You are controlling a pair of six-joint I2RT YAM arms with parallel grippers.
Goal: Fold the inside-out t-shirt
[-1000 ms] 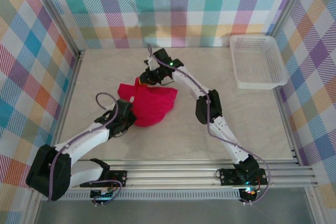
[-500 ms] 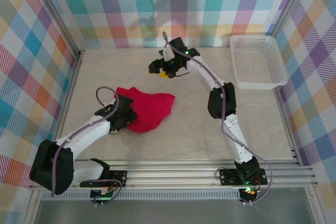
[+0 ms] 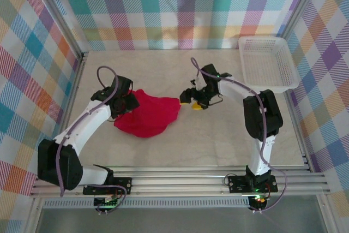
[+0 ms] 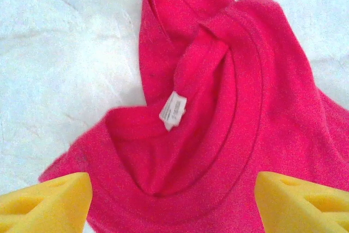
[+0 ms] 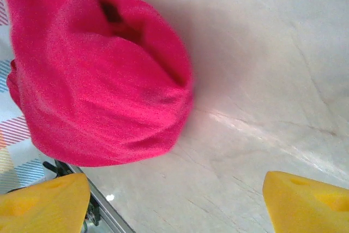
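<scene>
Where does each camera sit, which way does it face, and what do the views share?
Top external: above, behind the arms, looking down on the table; both arms, left gripper, right gripper.
Left wrist: above the red t-shirt, facing down at its white neck tag; yellow fingertips.
Right wrist: low, facing across the table at the t-shirt; yellow fingertips.
Shared: the t-shirt.

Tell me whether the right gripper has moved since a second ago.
Yes. The right gripper has shifted rightward, toward the white basket, and nearer the arm bases, off the t-shirt.
</scene>
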